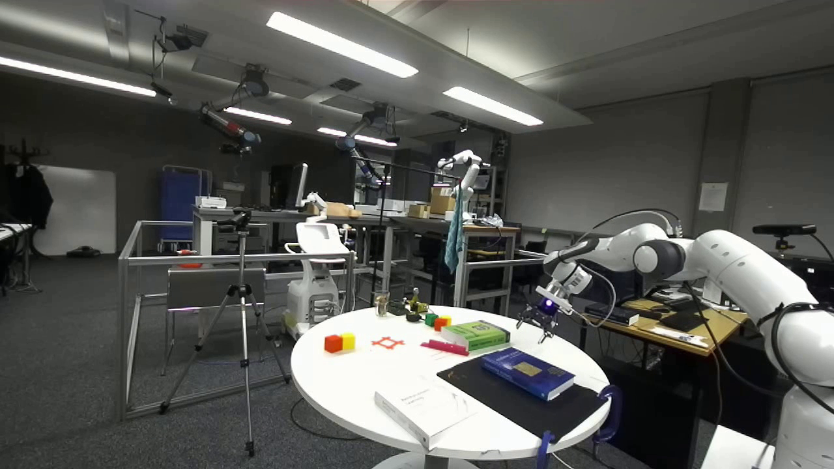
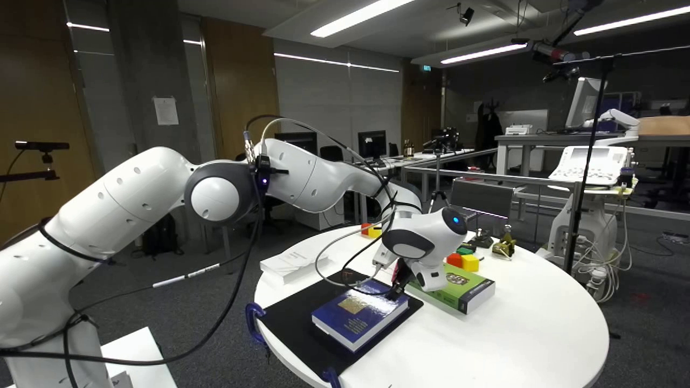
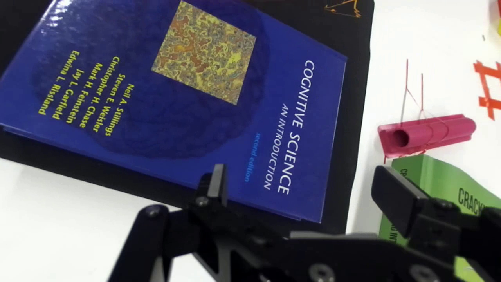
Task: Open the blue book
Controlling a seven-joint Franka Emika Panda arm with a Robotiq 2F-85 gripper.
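White is the surface (image 2: 517, 323), and on its black mat (image 1: 502, 400) the blue book (image 3: 176, 113) lies flat and closed. The jaws hang near it, spread wide, holding nothing. A green book (image 2: 458, 288) sits near the mat.

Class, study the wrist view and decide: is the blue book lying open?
No: the blue book lies closed, with its title, "Cognitive Science", facing the wrist camera.

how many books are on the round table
3: the blue book on the mat; the green book and the white book beside it, on different sides of it.
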